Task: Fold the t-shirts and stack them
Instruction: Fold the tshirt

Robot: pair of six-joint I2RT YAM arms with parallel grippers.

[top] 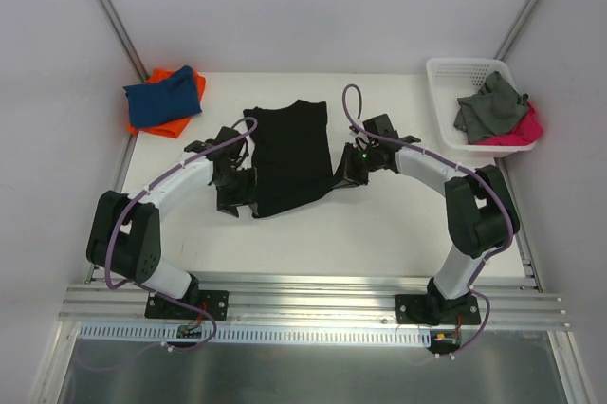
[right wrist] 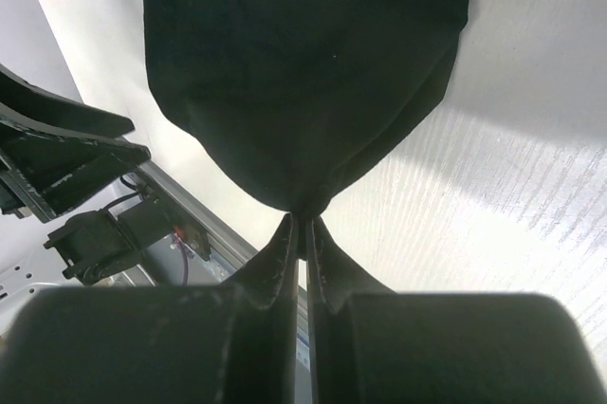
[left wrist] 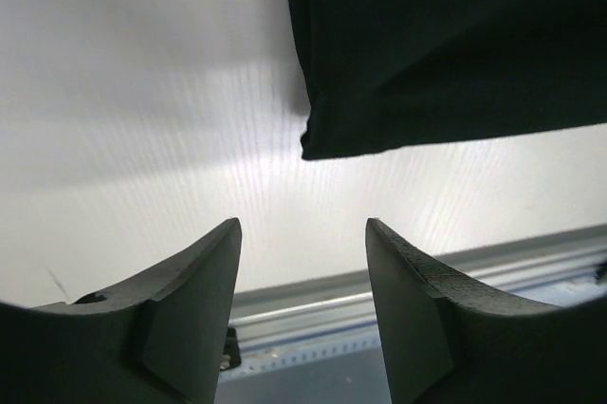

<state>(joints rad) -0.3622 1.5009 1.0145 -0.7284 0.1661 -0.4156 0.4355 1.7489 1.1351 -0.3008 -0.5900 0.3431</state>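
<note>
In the middle of the worktop [top: 379, 224], between both arms: black t-shirt [top: 289, 157], laid out dark and mostly flat. Right fingers [right wrist: 285, 247] pressed together, clamped on a pinch of cloth at its right edge, fabric bunched and drawn to the tips. Left fingers [left wrist: 223, 252] apart, gripping nothing, close by the shirt's left side, one corner just beyond the tips and not touching. At the far left corner: blue t-shirt [top: 166, 96] on top of orange t-shirt [top: 156, 129]. At the far right: white basket [top: 446, 72] with grey and pink clothes [top: 493, 110] inside.
</note>
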